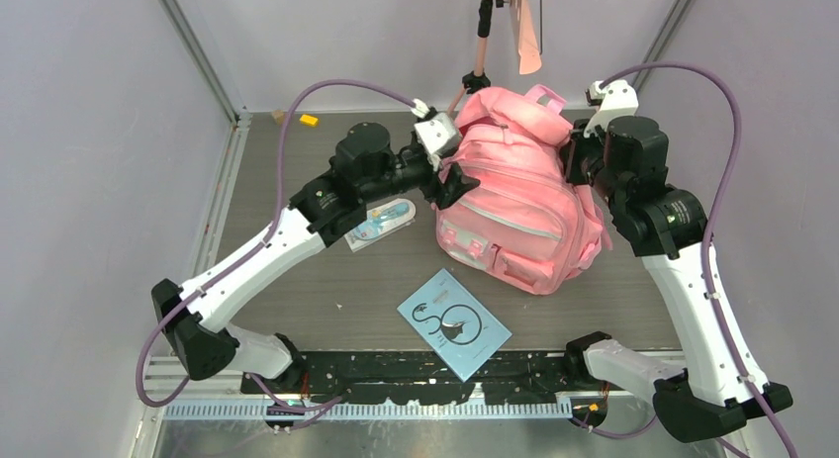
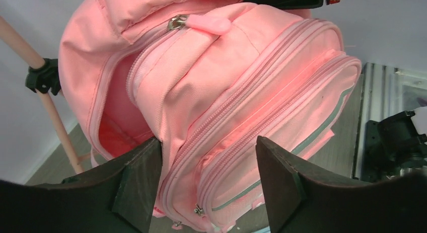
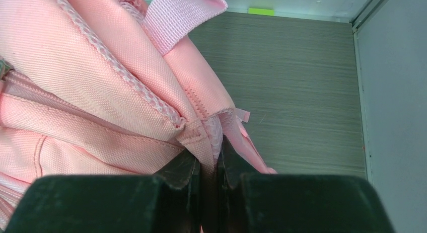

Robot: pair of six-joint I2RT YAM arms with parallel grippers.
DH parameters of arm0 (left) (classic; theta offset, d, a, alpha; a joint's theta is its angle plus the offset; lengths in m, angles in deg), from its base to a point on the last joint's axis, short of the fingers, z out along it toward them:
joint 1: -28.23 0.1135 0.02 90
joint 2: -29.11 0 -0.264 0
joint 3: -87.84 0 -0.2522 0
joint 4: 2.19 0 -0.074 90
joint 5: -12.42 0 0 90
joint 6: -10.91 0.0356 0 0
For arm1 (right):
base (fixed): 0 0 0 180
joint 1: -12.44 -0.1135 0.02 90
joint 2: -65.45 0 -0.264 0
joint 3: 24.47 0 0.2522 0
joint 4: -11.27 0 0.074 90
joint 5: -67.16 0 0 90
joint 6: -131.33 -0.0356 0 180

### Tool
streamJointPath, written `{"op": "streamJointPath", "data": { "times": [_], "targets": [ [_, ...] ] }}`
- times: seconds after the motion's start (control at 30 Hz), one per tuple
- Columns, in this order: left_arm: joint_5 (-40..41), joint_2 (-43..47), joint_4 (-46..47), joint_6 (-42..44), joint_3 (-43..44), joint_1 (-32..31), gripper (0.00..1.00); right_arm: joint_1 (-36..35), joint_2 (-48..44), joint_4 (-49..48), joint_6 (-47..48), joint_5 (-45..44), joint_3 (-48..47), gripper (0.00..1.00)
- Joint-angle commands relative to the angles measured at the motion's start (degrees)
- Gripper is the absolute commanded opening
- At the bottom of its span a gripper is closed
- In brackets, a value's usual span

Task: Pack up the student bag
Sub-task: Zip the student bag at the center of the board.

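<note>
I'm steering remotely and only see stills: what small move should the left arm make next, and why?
Probably ease the left gripper forward and close on the flap edge beside the gaping main zip opening. Its jaws stand open around the student bag without gripping, while the right gripper already pinches fabric on the other side.

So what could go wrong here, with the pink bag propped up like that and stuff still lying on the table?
The right gripper pinches only a thin fold of the student bag; if that slips, the bag may slump. The left gripper is open against the bag's side, holding nothing, so a push there might tip or slide it. The blue booklet and packaged item lie near the left arm, which might sweep them.
</note>
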Motion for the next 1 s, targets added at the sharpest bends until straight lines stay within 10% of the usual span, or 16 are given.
{"op": "streamJointPath", "data": {
  "times": [0.0,0.47,0.97],
  "targets": [
    [9.5,0.51,-1.42,16.62,6.31,-8.05,0.71,-0.44,-2.4,-14.85,-3.33,1.07,-0.36,0.0],
    [28.53,-7.21,-4.78,35.88,17.74,-13.33,0.96,-0.44,-3.73,-15.74,-3.74,2.94,1.22,0.0],
    [13.82,-10.59,-15.27,35.21,27.98,-13.32,0.97,-0.44,-5.76,-15.79,-3.76,3.05,2.54,0.0]
  ]
}}
